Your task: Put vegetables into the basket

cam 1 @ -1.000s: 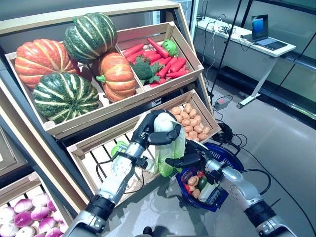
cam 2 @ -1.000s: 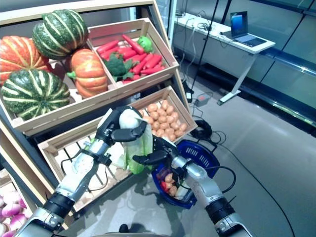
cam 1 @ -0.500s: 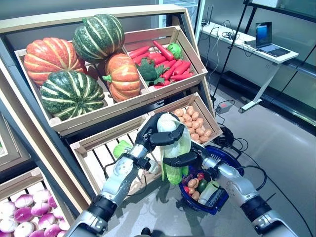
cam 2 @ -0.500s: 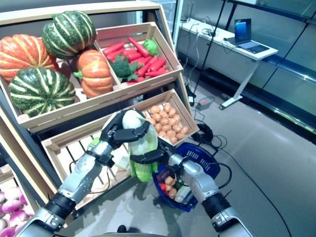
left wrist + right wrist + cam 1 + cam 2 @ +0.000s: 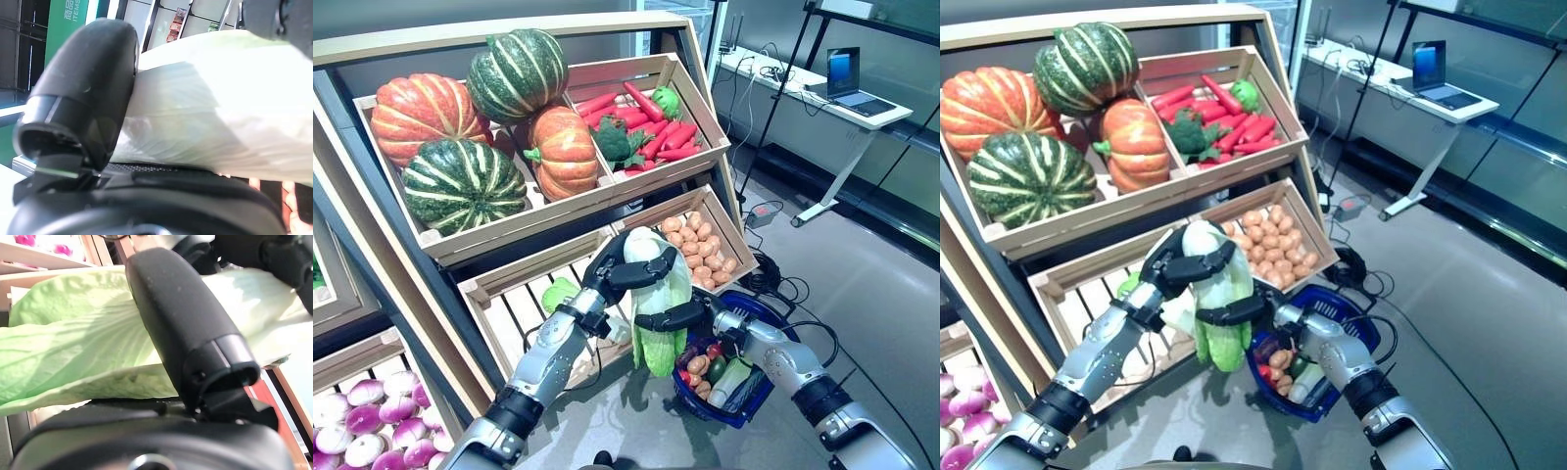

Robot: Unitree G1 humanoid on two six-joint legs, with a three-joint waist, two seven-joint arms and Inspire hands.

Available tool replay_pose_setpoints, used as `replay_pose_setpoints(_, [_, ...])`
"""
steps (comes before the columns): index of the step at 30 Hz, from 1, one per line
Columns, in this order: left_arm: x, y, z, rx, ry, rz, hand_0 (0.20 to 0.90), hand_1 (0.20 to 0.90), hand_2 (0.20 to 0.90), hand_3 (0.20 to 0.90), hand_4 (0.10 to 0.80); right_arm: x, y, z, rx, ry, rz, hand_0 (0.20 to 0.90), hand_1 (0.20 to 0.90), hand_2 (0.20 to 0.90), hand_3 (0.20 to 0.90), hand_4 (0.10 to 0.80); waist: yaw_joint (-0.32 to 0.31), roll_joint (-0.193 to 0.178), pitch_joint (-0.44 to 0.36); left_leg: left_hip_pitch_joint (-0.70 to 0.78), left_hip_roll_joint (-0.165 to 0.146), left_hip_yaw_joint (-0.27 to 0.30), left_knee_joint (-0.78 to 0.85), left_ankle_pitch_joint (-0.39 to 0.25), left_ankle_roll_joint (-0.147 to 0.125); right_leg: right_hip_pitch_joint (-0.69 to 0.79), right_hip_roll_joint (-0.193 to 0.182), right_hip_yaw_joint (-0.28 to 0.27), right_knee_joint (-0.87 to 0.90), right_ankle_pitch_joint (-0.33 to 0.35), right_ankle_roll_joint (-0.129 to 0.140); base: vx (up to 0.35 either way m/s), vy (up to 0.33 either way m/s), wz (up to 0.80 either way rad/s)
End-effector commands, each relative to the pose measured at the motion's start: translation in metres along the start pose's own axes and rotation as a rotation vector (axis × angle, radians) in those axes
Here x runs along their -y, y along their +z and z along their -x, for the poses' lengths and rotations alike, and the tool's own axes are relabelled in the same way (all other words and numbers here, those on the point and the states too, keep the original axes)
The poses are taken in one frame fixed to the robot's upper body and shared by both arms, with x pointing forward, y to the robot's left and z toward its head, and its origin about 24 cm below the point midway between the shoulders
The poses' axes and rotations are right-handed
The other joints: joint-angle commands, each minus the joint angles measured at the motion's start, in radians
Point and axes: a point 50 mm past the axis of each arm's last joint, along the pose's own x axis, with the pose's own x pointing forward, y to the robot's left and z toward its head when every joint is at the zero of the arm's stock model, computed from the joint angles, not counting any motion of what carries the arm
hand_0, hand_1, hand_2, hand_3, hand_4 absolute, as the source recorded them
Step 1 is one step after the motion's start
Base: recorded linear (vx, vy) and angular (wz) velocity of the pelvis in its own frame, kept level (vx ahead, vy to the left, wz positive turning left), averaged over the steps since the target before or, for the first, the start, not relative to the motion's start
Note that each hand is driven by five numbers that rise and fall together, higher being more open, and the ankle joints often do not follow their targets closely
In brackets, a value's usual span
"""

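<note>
A pale green napa cabbage (image 5: 660,294) hangs upright in front of the stand's lower crate, just left of the blue basket (image 5: 761,391) on the floor. My left hand (image 5: 615,270) is shut on its white top end, and the thumb (image 5: 88,88) presses on the cabbage (image 5: 205,112) in the left wrist view. My right hand (image 5: 683,314) is open round the cabbage's middle from the basket side, and the thumb (image 5: 181,323) lies over the leaves (image 5: 73,347) in the right wrist view. The basket holds brown potatoes (image 5: 696,364), a red and a dark green vegetable, and a long white-green one (image 5: 729,380).
The wooden stand (image 5: 460,257) with sloping crates rises on the left and behind the hands. The potato crate (image 5: 728,231) sits right behind the basket. A white desk with a laptop (image 5: 847,73) stands at the far right. Grey floor (image 5: 881,294) spreads right of the basket.
The camera has shifted a little. My left hand keeps hold of the cabbage, which now hangs slightly closer to the basket's left rim.
</note>
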Motion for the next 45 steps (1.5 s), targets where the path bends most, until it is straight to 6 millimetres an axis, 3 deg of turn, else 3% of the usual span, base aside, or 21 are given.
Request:
replay_pose_setpoints(1, [0.086, 0.040, -0.038, 0.299, -0.410, 0.208, 0.300, 0.300, 0.300, 0.300, 0.400, -0.047, 0.061, -0.035, 0.333, 0.294, -0.139, 0.300, 0.300, 0.300, 0.300, 0.400, 0.026, 0.003, -0.077, 0.040, 0.002, -0.014, 0.001, -0.103, -0.019, -0.044, -0.049, 0.007, 0.013, 0.079, -0.018, 0.000, 0.000, 0.00])
replay_pose_setpoints(14, [0.076, 0.059, -0.038, 0.383, -0.335, 0.185, 0.300, 0.300, 0.300, 0.300, 0.400, -0.031, 0.053, -0.026, 0.349, 0.210, -0.179, 0.300, 0.300, 0.300, 0.300, 0.400, 0.020, 0.008, -0.081, 0.034, -0.002, -0.018, 0.001, -0.101, -0.016, -0.045, -0.048, 0.012, 0.002, 0.086, -0.019, 0.006, 0.001, 0.01])
replay_pose_setpoints(19, [0.069, 0.057, -0.036, 0.368, -0.290, 0.170, 0.300, 0.300, 0.300, 0.300, 0.400, -0.024, 0.051, -0.021, 0.363, 0.173, -0.193, 0.300, 0.300, 0.300, 0.300, 0.400, 0.017, 0.008, -0.080, 0.031, 0.002, -0.010, 0.001, -0.098, -0.018, -0.053, -0.049, 0.013, 0.002, 0.092, -0.015, 0.000, 0.000, 0.00])
replay_pose_setpoints(20, [0.067, 0.056, -0.036, 0.359, -0.277, 0.172, 0.702, 0.702, 0.702, 0.702, 0.668, -0.023, 0.050, -0.020, 0.366, 0.165, -0.194, 0.300, 0.300, 0.300, 0.300, 0.400, 0.017, 0.009, -0.079, 0.031, 0.002, -0.008, 0.001, -0.097, -0.017, -0.055, -0.049, 0.014, 0.004, 0.093, -0.015, 0.000, 0.000, 0.00])
replay_pose_setpoints(21, [0.066, 0.055, -0.036, 0.353, -0.277, 0.173, 0.900, 0.900, 0.900, 0.900, 0.800, -0.023, 0.050, -0.020, 0.368, 0.160, -0.196, 0.300, 0.300, 0.300, 0.300, 0.400, 0.017, 0.009, -0.079, 0.031, 0.003, -0.007, 0.001, -0.097, -0.017, -0.056, -0.049, 0.015, 0.005, 0.093, -0.015, 0.000, 0.000, 0.00])
replay_pose_setpoints(30, [0.044, 0.049, -0.024, 0.307, -0.199, 0.087, 0.900, 0.900, 0.900, 0.900, 0.800, 0.002, 0.035, 0.000, 0.380, 0.011, -0.190, 0.300, 0.300, 0.300, 0.300, 0.400, 0.009, 0.012, -0.076, 0.035, 0.006, 0.005, 0.001, -0.101, -0.014, -0.058, -0.045, 0.026, 0.002, 0.092, -0.017, 0.002, 0.001, 0.00])
replay_pose_setpoints(37, [0.009, 0.045, -0.001, 0.298, -0.046, 0.019, 0.900, 0.900, 0.900, 0.900, 0.800, 0.042, 0.009, 0.048, 0.421, -0.239, -0.231, 0.300, 0.300, 0.300, 0.300, 0.400, -0.009, 0.014, -0.062, 0.030, 0.020, 0.024, 0.001, -0.097, -0.016, -0.072, -0.039, 0.044, 0.009, 0.091, -0.016, 0.009, 0.016, -0.06])
replay_pose_setpoints(45, [-0.006, 0.041, 0.007, 0.306, 0.072, -0.008, 0.900, 0.900, 0.900, 0.900, 0.800, 0.073, -0.008, 0.087, 0.452, -0.445, -0.253, 0.300, 0.300, 0.300, 0.300, 0.400, -0.025, 0.009, -0.024, 0.033, 0.028, 0.037, 0.001, -0.099, -0.015, -0.087, -0.026, 0.062, 0.030, 0.081, -0.022, 0.000, -0.004, -0.06])
